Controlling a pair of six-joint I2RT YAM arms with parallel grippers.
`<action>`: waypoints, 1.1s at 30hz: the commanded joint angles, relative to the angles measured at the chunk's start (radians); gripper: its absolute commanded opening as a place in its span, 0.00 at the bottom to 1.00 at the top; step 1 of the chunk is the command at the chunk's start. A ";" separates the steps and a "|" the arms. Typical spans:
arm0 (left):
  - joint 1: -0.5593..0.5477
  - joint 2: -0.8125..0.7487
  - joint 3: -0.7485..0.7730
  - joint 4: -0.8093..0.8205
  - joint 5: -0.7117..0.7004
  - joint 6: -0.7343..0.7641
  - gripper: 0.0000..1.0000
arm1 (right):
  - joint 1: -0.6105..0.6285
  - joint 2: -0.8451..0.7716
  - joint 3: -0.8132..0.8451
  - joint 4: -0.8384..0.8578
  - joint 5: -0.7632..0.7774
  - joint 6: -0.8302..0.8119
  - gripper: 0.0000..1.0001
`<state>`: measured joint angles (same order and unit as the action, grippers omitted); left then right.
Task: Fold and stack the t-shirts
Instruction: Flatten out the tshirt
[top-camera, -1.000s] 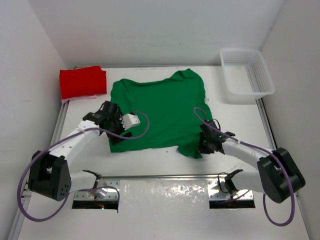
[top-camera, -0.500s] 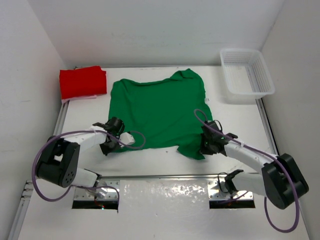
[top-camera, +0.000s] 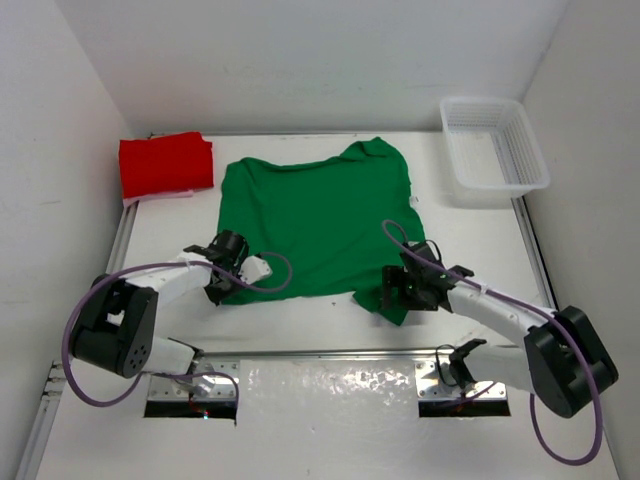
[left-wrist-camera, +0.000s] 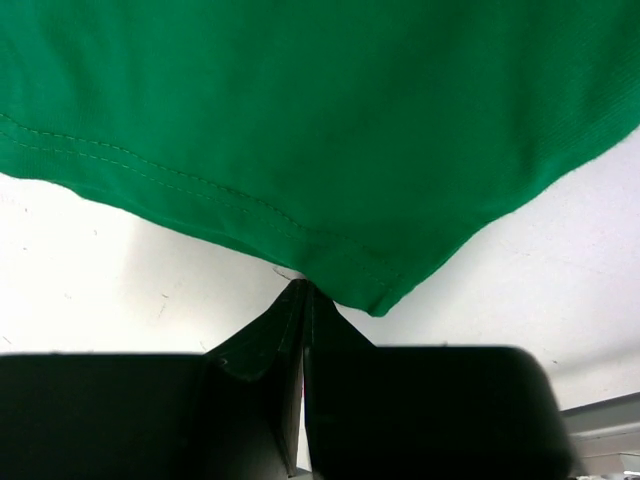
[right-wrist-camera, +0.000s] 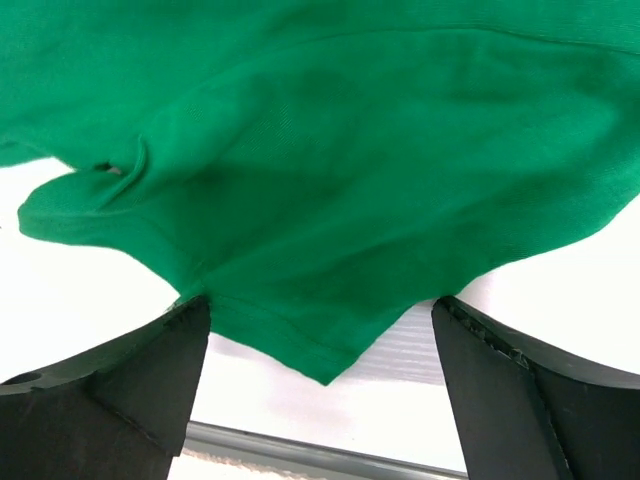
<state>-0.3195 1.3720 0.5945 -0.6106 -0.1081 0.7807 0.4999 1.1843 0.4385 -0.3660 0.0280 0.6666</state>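
The green t-shirt (top-camera: 315, 225) lies spread flat on the white table, neck toward the right side. At its near left corner my left gripper (top-camera: 220, 291) is low on the table; in the left wrist view the gripper (left-wrist-camera: 301, 286) is shut, its tips pinching the edge of the hem (left-wrist-camera: 200, 190). My right gripper (top-camera: 396, 291) sits at the near right corner, open wide (right-wrist-camera: 320, 345), one finger (right-wrist-camera: 120, 375) on each side of the pointed cloth corner (right-wrist-camera: 325, 365). A folded red t-shirt (top-camera: 165, 165) rests at the far left.
A white mesh basket (top-camera: 520, 160) stands at the far right, nothing showing inside it. A metal rail (top-camera: 330, 352) runs along the near edge of the table. White walls close in both sides and the back.
My left arm came down off the shirt to its near left corner and the gripper shut on the hem. My right gripper, shut before, has opened over the near right corner.
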 joint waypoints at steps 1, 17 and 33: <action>-0.004 -0.004 -0.019 0.051 0.064 -0.018 0.00 | 0.003 0.026 -0.011 0.012 0.039 0.036 0.90; -0.004 -0.039 -0.009 0.054 0.048 -0.055 0.00 | 0.032 0.264 -0.029 0.018 0.108 0.053 0.00; 0.138 0.422 1.119 0.302 -0.073 -0.297 0.00 | -0.365 0.821 1.710 -0.217 -0.086 -0.245 0.00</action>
<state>-0.2230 1.6890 1.3903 -0.4473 -0.1452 0.5762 0.2005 1.8618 1.4506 -0.4725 -0.0349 0.4992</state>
